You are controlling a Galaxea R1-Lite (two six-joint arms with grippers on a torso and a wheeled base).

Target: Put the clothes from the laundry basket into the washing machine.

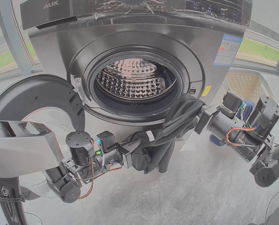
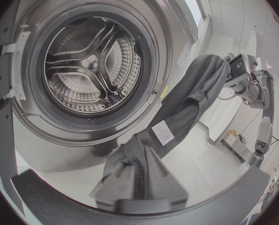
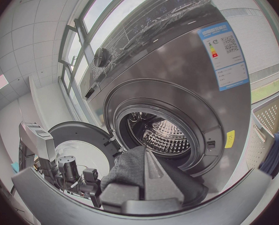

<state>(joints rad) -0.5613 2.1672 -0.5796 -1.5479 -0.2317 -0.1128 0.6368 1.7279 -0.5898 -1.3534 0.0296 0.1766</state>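
A dark grey garment (image 1: 170, 128) hangs stretched between both grippers, just below and in front of the washing machine's open drum (image 1: 133, 80). My left gripper (image 1: 131, 149) is shut on the garment's lower end (image 2: 139, 175). My right gripper (image 1: 200, 110) is shut on its upper end (image 3: 136, 169), by the lower right of the drum's rim. A white label (image 2: 163, 132) shows on the cloth. The beige laundry basket (image 1: 248, 85) stands to the right of the machine, and a dark blue garment (image 3: 275, 153) hangs over its edge.
The machine's round door (image 1: 36, 100) stands swung open at the left, close to my left arm. The drum (image 2: 89, 69) has nothing in it. Grey tiled floor (image 1: 183, 188) stretches in front of the machine.
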